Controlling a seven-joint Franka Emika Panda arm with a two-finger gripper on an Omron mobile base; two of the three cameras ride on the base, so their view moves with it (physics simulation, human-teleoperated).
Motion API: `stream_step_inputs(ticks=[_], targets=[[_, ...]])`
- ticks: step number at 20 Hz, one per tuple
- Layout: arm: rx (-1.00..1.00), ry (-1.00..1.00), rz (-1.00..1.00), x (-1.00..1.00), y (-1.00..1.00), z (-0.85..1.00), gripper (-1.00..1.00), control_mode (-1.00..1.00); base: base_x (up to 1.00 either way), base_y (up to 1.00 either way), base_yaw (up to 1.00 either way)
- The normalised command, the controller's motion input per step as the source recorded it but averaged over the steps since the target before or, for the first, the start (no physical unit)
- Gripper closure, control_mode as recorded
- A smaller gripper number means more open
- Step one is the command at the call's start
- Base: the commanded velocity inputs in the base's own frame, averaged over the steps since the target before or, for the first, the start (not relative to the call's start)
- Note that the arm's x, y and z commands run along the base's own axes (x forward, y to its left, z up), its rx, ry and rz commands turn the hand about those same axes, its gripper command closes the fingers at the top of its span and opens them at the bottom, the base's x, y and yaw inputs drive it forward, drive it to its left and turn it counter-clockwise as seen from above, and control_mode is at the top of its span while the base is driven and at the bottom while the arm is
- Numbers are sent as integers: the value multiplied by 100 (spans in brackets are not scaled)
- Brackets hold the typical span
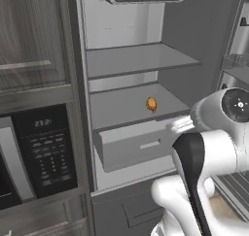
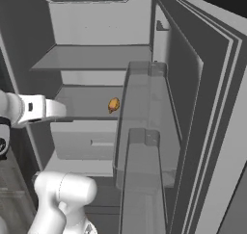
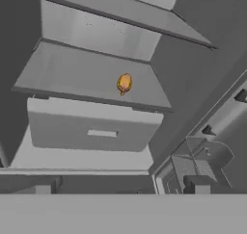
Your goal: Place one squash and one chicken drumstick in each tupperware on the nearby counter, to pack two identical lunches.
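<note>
One chicken drumstick (image 1: 151,104) (image 2: 113,105) (image 3: 124,83), small, glossy and orange-brown, lies on the lower shelf (image 1: 121,106) of the open fridge, near the shelf's front right. My white arm (image 1: 209,147) rises in front of the fridge, below and to the right of the drumstick, well apart from it. The hand view looks down at the shelf from above and some distance back. The squash, the tupperware and the counter are out of view.
The fridge has a bare upper shelf (image 1: 138,60) and a grey drawer (image 1: 138,145) under the drumstick's shelf. Its open door with clear bins (image 2: 144,122) stands close on the right. A black microwave (image 1: 44,152) and wood cabinet (image 1: 29,36) flank the left.
</note>
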Motion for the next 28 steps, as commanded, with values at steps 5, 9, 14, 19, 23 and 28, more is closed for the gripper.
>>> stream_step_inputs(ticks=[5,9,14,19,23,28], targets=[[16,7,-16,0,-3,-11,-100,-100,0,0,0],[26,27,-9,2,-1,0,-100,-100,0,0,0],[15,10,0,13,-3,0,-100,-100,0,0,0],[2,-3,0,24,-4,-22,-100,-100,0,0,0],[0,0,0,43,-6,-53,-100,-100,0,0,0],[0,0,0,41,-18,-29,-100,-100,0,0,0]])
